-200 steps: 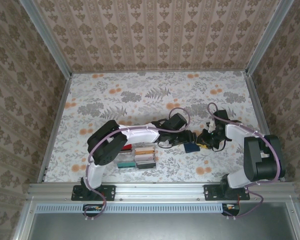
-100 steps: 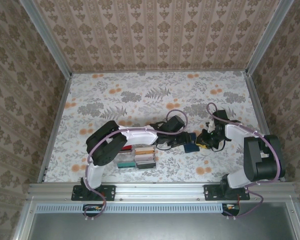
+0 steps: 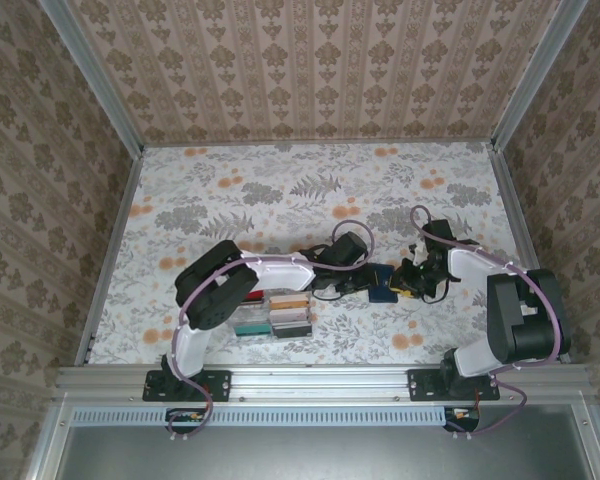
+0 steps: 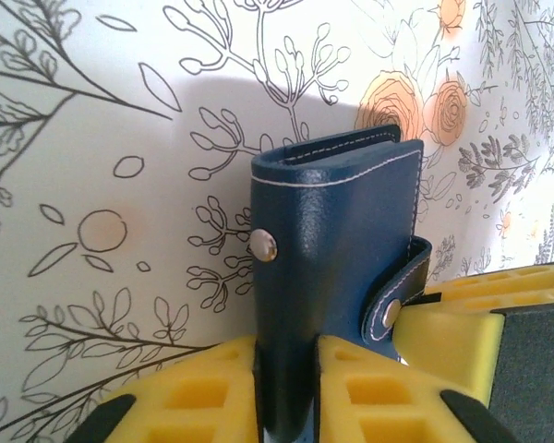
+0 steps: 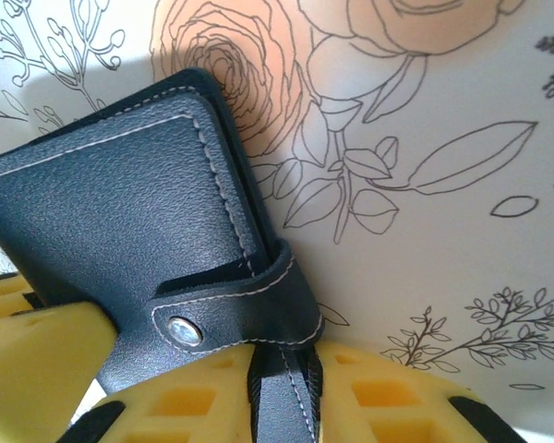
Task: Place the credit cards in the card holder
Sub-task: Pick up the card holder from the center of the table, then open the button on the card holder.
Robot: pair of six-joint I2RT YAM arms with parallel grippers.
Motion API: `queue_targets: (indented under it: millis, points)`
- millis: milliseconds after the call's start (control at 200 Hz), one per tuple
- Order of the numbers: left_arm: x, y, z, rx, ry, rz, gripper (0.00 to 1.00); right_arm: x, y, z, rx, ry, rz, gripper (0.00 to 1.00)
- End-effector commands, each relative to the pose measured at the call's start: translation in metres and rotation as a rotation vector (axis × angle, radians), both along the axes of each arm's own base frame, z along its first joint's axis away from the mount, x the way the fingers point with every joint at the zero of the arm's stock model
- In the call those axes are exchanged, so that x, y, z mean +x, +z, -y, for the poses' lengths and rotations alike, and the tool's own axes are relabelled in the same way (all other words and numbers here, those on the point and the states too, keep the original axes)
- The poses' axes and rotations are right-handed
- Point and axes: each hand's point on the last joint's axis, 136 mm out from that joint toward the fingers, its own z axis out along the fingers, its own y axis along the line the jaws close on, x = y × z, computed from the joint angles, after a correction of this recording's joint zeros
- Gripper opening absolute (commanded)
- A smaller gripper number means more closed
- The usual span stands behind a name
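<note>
At the left of the table, seen from above, the credit cards stand in a clear slotted rack: red, tan-orange, teal and grey edges in rows, none of them lifted out. Just right of the rack we reach our left arm across, and the left gripper has its yellow pads pressed together on the lower edge of the card holder, holding the navy wallet upright over the flowered cloth. The holder is folded, its two covers lying flat against each other. One snap stud shows on the tab lying against its face, so we judge the closure fastened. Further right, the tab curls round the holder's edge, and our right gripper pinches the strap of that tab between its own yellow pads, touching the wallet from the opposite side.

As for progress, we judge the task barely begun. The holder is grasped from both sides but seems still fastened; it is not yet spread open, and we see no card inside it. Opening it and moving every card across from the rack remain to be done.
</note>
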Motion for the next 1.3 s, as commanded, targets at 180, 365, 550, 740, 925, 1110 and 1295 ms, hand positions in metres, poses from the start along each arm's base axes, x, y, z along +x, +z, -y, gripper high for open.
queue_targets:
  millis: [180,365,550,740,925,1110,1295]
  points:
    - [0.005,0.035,0.0,-0.089,-0.007,0.085,0.03,0.017,0.032,0.002,-0.069,0.028,0.106,0.29]
    - [0.004,0.037,0.003,-0.108,-0.017,0.084,0.01,0.026,0.049,-0.012,-0.041,0.084,0.196,0.34]
    - [0.006,0.042,0.004,-0.122,-0.018,0.086,0.01,0.022,0.029,-0.016,-0.103,0.111,0.1,0.37]
    - [0.01,0.051,0.004,-0.159,-0.017,0.101,0.0,0.013,0.01,-0.022,-0.199,0.156,0.03,0.41]
    - [0.007,0.061,0.005,-0.189,-0.038,0.11,0.0,0.015,-0.002,-0.007,-0.37,0.14,-0.01,0.32]
    - [0.008,0.061,-0.006,-0.178,-0.033,0.11,0.0,0.02,0.0,0.006,-0.477,0.123,0.001,0.15]
    - [0.003,0.051,-0.022,-0.139,-0.03,0.1,0.0,0.028,0.01,0.016,-0.532,0.107,0.034,0.06]
